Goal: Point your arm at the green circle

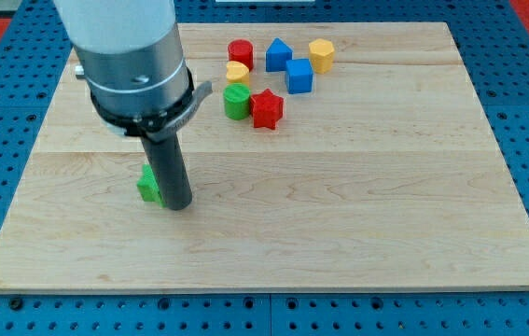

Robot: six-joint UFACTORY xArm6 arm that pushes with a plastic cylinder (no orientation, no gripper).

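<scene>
You are at the approach step: my tip [178, 205] has not yet reached the target — it stands well apart from it, toward the view's lower left, touching or just beside a small green block [149, 185] whose shape the rod partly hides and cannot be made out.

The target, the green circle — a short green cylinder block [236, 101] — sits in the cluster near the view's top centre of the pale wooden bench [357, 215]. Note its neighbours:

- a red star-shaped block [267, 108] touching or just beside it on the view's right;
- a yellow heart-shaped block [237, 72] just above it;
- a red cylinder block [240, 51] above that;
- a blue block with a peaked top [278, 53], a blue cube [299, 76] and a yellow hexagonal block [321, 55] farther to the view's upper right.

This arm carries no jaws, so there is no spread or pinch to report; the rod alone does the work.

In my judgement, the next move calls for a travel up and to the view's right, ending short of the green cylinder on its open lower-left side. Come in slowly: the cluster is tight, and an overshoot would likely shove the cylinder into the star or the heart. Leaving the nearby green block may also nudge it.
</scene>
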